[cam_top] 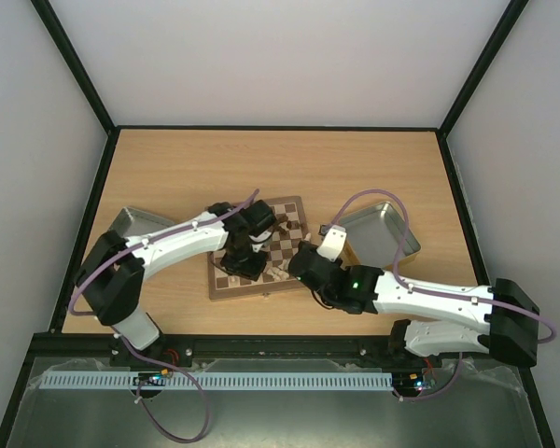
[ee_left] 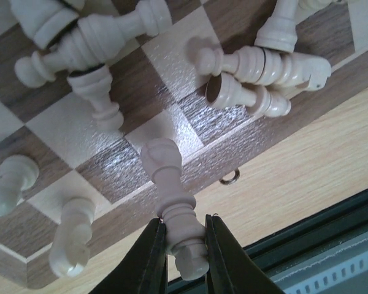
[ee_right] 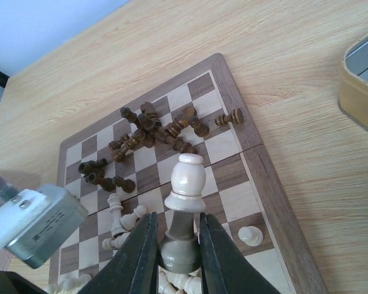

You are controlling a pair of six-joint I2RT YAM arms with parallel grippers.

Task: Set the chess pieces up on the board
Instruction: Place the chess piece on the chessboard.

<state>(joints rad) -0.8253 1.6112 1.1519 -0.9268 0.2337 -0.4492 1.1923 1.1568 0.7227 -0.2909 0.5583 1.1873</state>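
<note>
Now we see left gripper (ee_left: pixel 183 239) clamped on head of cream piece (ee_left: pixel 167 177), held close to near edge of board (ee_left: pixel 172 67). Right gripper (ee_right: pixel 178 239) clamped on base of another cream piece (ee_right: pixel 189 177), upright above board. Dark pieces (ee_right: pixel 150 128) lie heaped on far part of board; loose cream pieces (ee_left: pixel 257 67) lie toppled on near squares. Metal tray (cam_top: pixel 383 229) stands just right of board.

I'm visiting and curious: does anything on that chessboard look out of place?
Most pieces lie toppled: dark pieces heaped on the far half of the chessboard, cream pieces tumbled at its near edge, few standing upright.
</note>
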